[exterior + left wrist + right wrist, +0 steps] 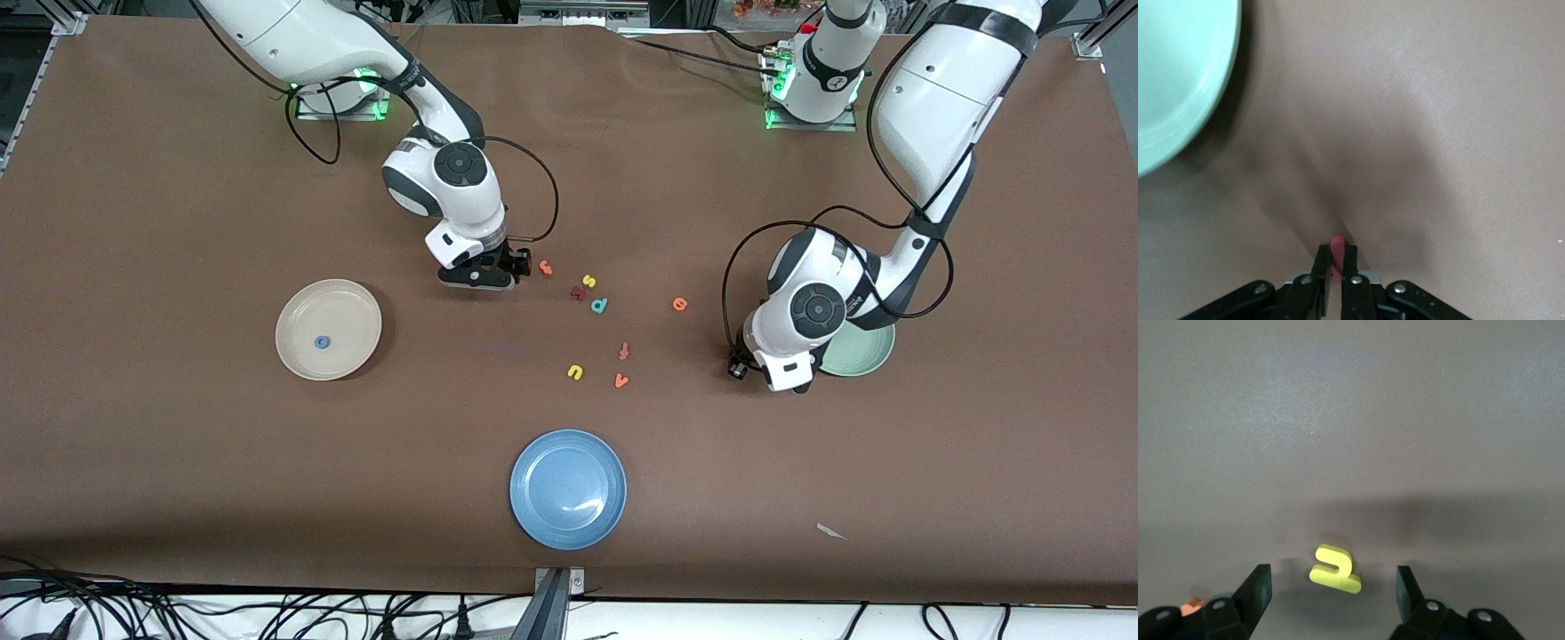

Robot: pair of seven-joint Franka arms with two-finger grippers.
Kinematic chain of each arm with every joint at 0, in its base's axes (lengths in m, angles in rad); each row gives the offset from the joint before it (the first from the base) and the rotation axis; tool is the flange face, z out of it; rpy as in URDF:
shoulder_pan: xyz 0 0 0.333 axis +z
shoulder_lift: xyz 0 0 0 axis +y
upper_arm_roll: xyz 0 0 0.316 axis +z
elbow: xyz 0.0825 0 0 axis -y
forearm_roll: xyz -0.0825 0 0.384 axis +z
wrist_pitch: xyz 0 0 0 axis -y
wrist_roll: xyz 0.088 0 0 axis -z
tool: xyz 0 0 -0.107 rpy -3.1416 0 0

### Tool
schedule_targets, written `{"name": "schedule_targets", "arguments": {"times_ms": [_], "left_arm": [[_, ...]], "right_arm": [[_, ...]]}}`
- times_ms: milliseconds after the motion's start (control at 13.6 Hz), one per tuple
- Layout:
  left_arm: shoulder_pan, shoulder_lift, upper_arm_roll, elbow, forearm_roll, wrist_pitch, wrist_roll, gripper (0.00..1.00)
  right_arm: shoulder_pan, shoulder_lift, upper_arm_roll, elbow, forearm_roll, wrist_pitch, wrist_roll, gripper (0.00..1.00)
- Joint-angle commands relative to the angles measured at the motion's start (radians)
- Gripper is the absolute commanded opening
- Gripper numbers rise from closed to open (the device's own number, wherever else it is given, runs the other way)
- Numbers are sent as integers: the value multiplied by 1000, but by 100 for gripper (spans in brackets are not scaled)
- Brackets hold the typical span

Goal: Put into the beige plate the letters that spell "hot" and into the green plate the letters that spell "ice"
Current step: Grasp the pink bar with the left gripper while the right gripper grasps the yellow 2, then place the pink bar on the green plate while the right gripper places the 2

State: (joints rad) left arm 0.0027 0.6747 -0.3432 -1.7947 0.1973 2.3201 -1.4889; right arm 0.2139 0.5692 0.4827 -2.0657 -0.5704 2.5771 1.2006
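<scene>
Brown paper covers the whole desk (160, 462), with both arms reaching down onto it. Toward the right arm's end sits the beige plate (348, 302), the blue o (322, 341) already lying in it. The right gripper (1333, 587) hangs low over the desk near the loose letters, its jaws spread wide on either side of the yellow h (1334, 569), which lies flat and untouched between them; an orange t (546, 266) rests just beside that gripper. Toward the left arm's end, the green plate (862, 356) is partly covered by the left arm. The left gripper (1336, 261) is low over bare desk just beside that plate, its jaws clenched on the dark red i (1337, 248). The orange e (680, 304) lies on the desk between the loose letters and the left arm. A blue plate (569, 488) sits nearest the front camera.
</scene>
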Motion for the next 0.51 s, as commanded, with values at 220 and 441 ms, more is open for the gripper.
{"name": "schedule_targets", "arguments": {"times_ms": [220, 441], "left_arm": [[147, -184, -52, 3, -154, -311, 420, 0], [227, -213, -51, -6, -171, -439, 660, 0]], "right_arm": [[15, 47, -10, 32, -117, 11, 94, 68], [15, 49, -10, 32, -117, 12, 94, 59]]}}
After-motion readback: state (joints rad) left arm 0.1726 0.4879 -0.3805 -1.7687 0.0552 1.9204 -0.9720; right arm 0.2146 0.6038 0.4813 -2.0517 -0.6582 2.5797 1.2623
